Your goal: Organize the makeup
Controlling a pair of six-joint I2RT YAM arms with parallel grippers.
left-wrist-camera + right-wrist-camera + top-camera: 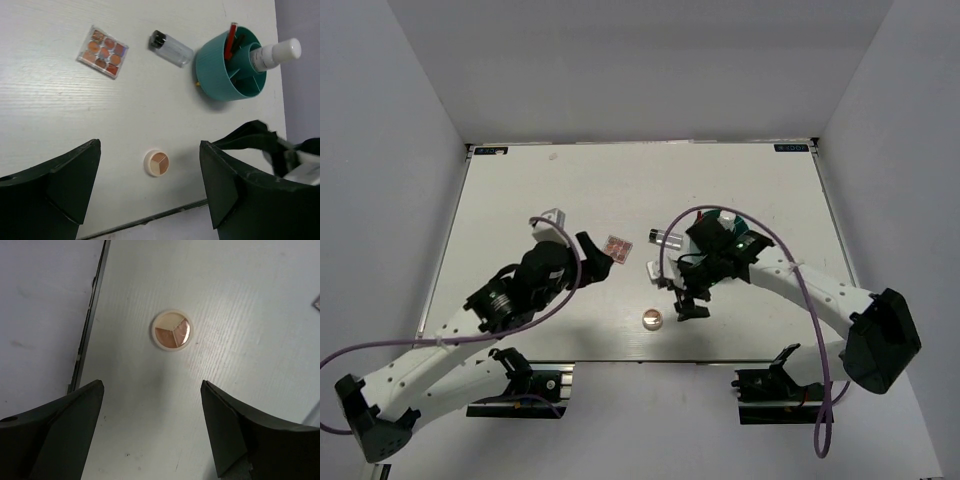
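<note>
Nearest the front edge, the round compact [171, 330] lies alone on the table [240, 300], its three shades facing up. The right gripper [152, 384] is held above it, jaws spread wide and nothing between them. The compact sits just ahead of the fingertips, not yet framed by them. The left gripper [150, 144] is likewise wide open and empty, poised over the middle of the table.

Farther back, the square palette [103, 52] and a small clear bottle [171, 48] with a black cap are lying loose, near one another. Just beside the bottle stands the teal divided holder [230, 65], in which a white bottle [275, 52] and a red pencil [231, 40] are already stowed.

The step in hand is judged to be the pickup of the compact by the right gripper — three pieces appear to be left out. The jaws would need to be centred over the disc, then lowered almost to the tabletop — the compact is low and flat — and closed on its rim.
</note>
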